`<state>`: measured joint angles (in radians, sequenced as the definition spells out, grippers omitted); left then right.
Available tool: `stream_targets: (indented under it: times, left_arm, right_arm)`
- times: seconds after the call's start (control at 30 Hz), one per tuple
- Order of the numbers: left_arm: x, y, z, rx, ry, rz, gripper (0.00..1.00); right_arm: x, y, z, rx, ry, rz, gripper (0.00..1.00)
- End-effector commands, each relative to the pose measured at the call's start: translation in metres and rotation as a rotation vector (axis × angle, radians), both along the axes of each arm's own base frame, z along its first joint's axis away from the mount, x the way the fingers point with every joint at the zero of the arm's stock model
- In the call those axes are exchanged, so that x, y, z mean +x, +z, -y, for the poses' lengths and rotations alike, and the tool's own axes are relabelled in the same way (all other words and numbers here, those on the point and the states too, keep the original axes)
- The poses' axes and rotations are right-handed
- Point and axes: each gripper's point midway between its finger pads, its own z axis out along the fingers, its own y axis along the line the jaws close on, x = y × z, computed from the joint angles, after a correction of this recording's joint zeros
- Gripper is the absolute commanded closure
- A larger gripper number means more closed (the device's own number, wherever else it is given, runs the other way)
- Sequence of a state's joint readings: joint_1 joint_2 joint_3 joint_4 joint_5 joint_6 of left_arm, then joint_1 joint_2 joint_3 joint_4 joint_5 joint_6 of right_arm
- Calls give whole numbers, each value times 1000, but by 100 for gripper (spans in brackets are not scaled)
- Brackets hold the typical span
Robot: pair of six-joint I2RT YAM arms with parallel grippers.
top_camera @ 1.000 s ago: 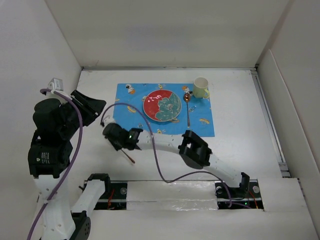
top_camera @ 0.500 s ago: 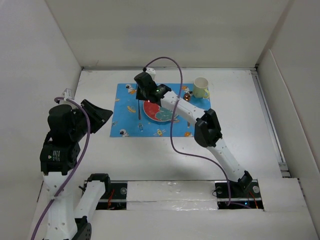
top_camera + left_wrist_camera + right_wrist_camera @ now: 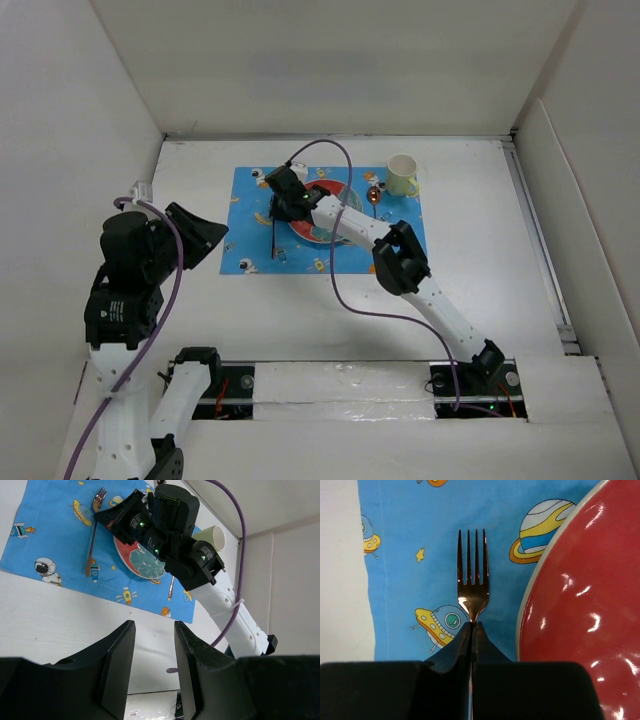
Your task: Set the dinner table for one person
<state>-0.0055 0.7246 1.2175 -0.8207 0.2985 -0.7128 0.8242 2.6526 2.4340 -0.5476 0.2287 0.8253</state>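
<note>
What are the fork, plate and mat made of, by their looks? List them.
The fork: polished copper-toned metal; mirror glints on tines.
The plate: likely glazed ceramic; sharp highlights on red.
The mat: probably matte fabric; hem line along edge.

The mat [image 3: 250, 215] was bright blue with printed astronauts, planets and saucers, the plate [image 3: 146, 566] red and teal, the fork [image 3: 472, 587] coppery, the mug [image 3: 402, 174] pale yellow, the dinner table [image 3: 480, 260] matte white.

right gripper [image 3: 471, 629] pinches a copper fork [image 3: 472, 572] at the neck, tines over the blue space mat [image 3: 405, 525], beside a red plate [image 3: 570, 595].
</note>
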Motion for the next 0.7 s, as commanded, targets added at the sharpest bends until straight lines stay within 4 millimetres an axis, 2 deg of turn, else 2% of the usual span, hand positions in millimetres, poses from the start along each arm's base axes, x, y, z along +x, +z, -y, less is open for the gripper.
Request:
stream_targets:
  times: [0.0, 0.13, 0.23, 0.27, 0.37, 0.4, 0.43, 0.5, 0.53, 0.57, 0.6, 0.63, 0.67]
  left_arm:
    - [-2, 3, 0, 16, -7, 30, 66]
    - [-2, 3, -2, 27, -6, 31, 66]
    - [-2, 0, -3, 33, -2, 25, 66]
    - [-2, -1, -3, 33, -2, 24, 66]
    - [-1, -2, -4, 35, 4, 24, 66]
    - [0, -1, -3, 35, 3, 30, 67]
    - [2, 1, -4, 33, 5, 35, 66]
    - [5, 6, -4, 29, 9, 54, 66]
    - [7, 8, -4, 28, 15, 59, 66]
    - [8, 10, -5, 28, 21, 66, 66]
    - [12, 13, -6, 29, 26, 80, 66]
    - [13, 15, -6, 26, 26, 85, 66]
    - [17, 14, -5, 20, 27, 84, 66]
  right_arm:
    - [14, 28, -15, 99, -17, 51, 100]
    - [14, 22, -18, 114, -19, 46, 98]
    - [17, 26, -20, 131, -25, 61, 84]
    - [18, 29, -21, 139, -21, 67, 74]
    - [19, 50, -25, 173, -13, 95, 59]
    - [20, 62, -26, 185, -7, 111, 56]
    - [21, 82, -27, 208, -2, 140, 53]
    - [23, 104, -21, 215, 9, 170, 45]
    - [21, 134, -19, 244, 21, 207, 44]
    - [22, 149, -14, 254, 29, 222, 43]
    - [16, 152, -8, 227, 55, 230, 43]
    - [13, 164, -5, 228, 72, 252, 43]
    - [0, 210, 1, 270, 113, 300, 44]
